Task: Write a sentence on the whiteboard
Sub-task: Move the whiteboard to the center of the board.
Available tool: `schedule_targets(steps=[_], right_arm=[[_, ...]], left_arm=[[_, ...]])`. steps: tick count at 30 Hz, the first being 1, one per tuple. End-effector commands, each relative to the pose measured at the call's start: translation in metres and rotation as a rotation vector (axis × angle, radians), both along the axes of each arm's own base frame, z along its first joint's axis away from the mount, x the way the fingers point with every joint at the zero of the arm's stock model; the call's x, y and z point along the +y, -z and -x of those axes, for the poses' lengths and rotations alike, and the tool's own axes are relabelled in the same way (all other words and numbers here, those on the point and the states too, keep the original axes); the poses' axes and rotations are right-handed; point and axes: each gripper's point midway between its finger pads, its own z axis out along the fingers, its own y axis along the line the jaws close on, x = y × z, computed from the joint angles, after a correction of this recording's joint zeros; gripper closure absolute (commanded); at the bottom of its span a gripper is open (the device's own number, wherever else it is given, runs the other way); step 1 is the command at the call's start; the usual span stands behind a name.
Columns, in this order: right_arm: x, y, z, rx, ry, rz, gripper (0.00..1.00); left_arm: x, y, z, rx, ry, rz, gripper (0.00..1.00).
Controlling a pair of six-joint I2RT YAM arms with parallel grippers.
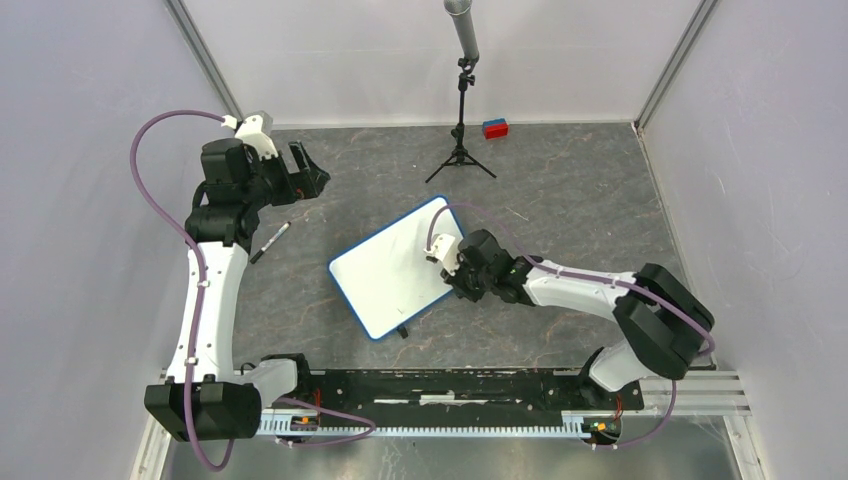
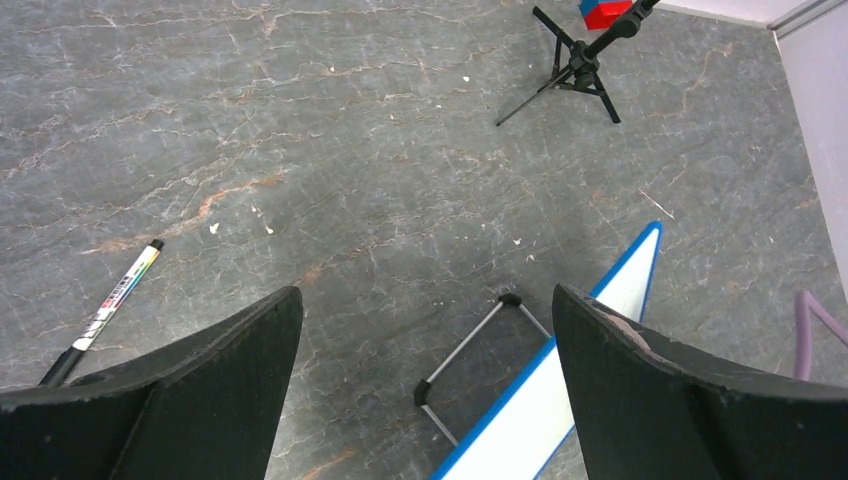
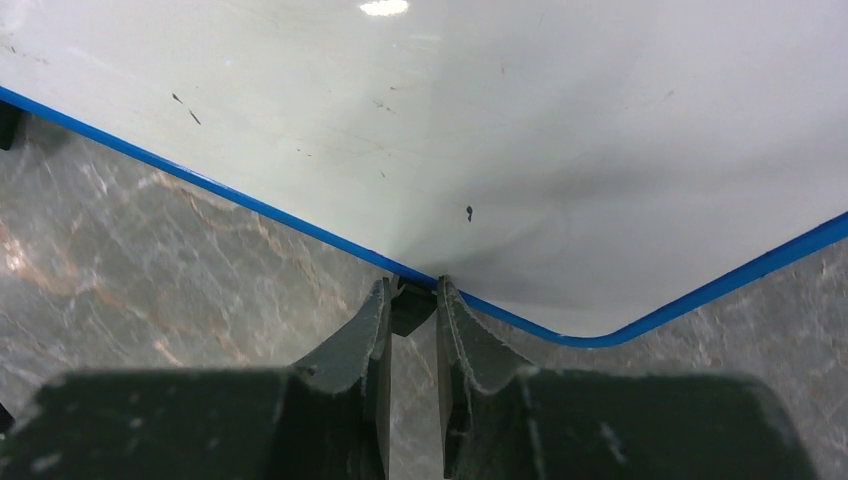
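Table [image 1: 560, 180] — one whiteboard [image 1: 390, 265], one marker [image 1: 270, 241]; left fingers [image 2: 200, 380] wide, right fingers [image 3: 365, 340] pinching whiteboard.

Looks like a robotics lab test cell. Walled on three sides by plain pale panels [image 1: 90, 80] set in metal corner posts [image 1: 207, 60], floored with a grey marble-patterned tabletop [image 1: 580, 190], and fitted along the near edge with a metal rail [image 1: 450, 385] carrying a left arm [image 1: 205, 300] and a right arm [image 1: 580, 285], white and black, trailing purple cables [image 1: 133, 158]. Equipped too with a small black tripod [image 1: 461, 150] near the tabletop's far edge, holding up a grey pole [image 1: 463, 30].
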Motion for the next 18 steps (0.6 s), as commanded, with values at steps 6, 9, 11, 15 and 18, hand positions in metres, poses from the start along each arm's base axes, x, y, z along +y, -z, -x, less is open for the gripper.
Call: schedule_targets(steps=[6,9,11,15,18], right_arm=[[-0.067,0.007,0.02,-0.069,-0.017,0.188,1.0],[-0.084,0.011,0.027,-0.066,-0.018,0.23,1.0],[-0.091,0.012,0.03,-0.067,-0.02,0.25,1.0],[-0.099,0.005,0.033,-0.076,-0.035,0.272,1.0],[-0.108,0.003,0.035,-0.082,-0.056,0.313,1.0]], left_arm=[[-0.001,-0.014,-0.002,-0.048,-0.019,0.046,0.0],[0.0,-0.014,-0.003,-0.049,-0.021,0.043,0.0],[0.0,-0.013,-0.003,-0.048,-0.021,0.042,0.0],[0.0,-0.015,-0.003,-0.053,-0.023,0.041,0.0],[0.001,-0.013,-0.004,-0.049,-0.027,0.04,0.0]])
